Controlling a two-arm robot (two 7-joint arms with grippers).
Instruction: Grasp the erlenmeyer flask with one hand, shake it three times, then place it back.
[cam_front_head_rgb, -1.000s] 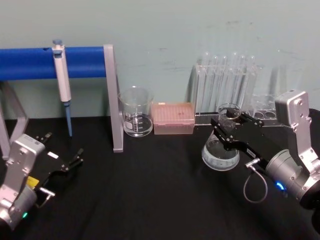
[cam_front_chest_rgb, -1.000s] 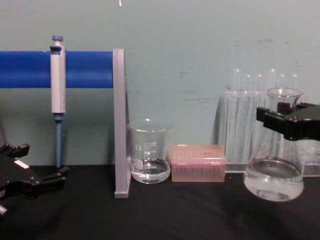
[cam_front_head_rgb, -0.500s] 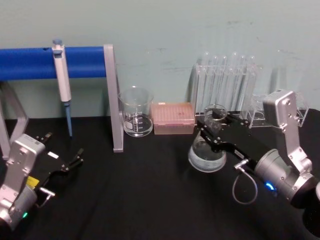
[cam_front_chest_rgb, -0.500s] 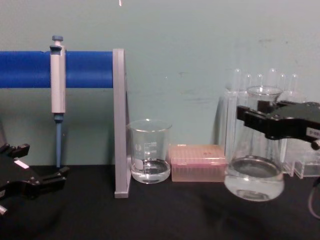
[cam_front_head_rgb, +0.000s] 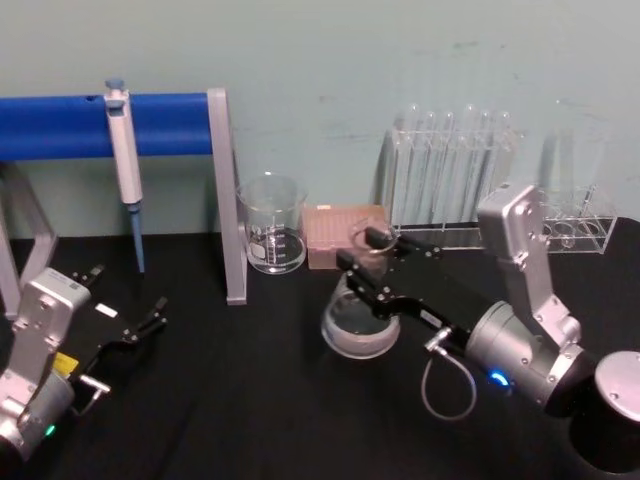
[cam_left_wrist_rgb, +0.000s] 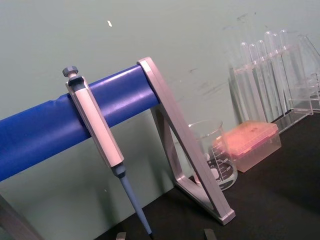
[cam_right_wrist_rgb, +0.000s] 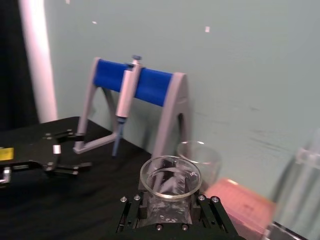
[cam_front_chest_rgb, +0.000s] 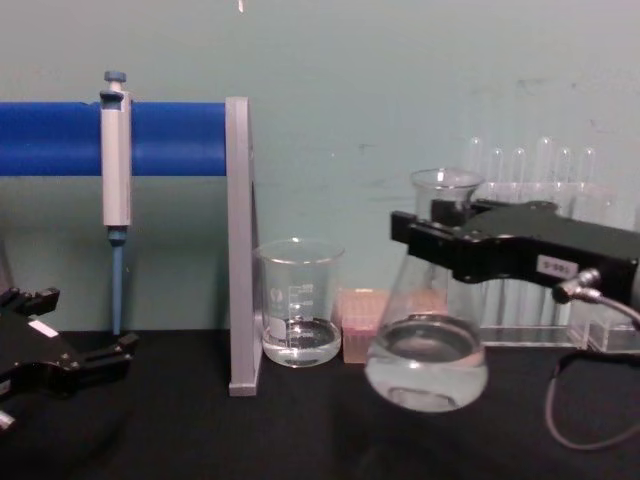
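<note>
The erlenmeyer flask (cam_front_chest_rgb: 428, 345) hangs just right of centre in the chest view, base slightly tilted and seemingly off the black table (cam_front_chest_rgb: 300, 430), with our right gripper (cam_front_chest_rgb: 440, 232) clamped on its narrow neck under the flared rim. We judge the shake wants short strokes, mouth up, clear of the beaker (cam_front_chest_rgb: 300, 305) and pink box (cam_front_chest_rgb: 352, 312) just beside it at centre frame. Our left gripper (cam_front_chest_rgb: 70, 355) rests spread open at lower left.

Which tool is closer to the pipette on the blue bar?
Left. The left tool sits in front of the pipette; the right tool holds the flask far to its right.
</note>
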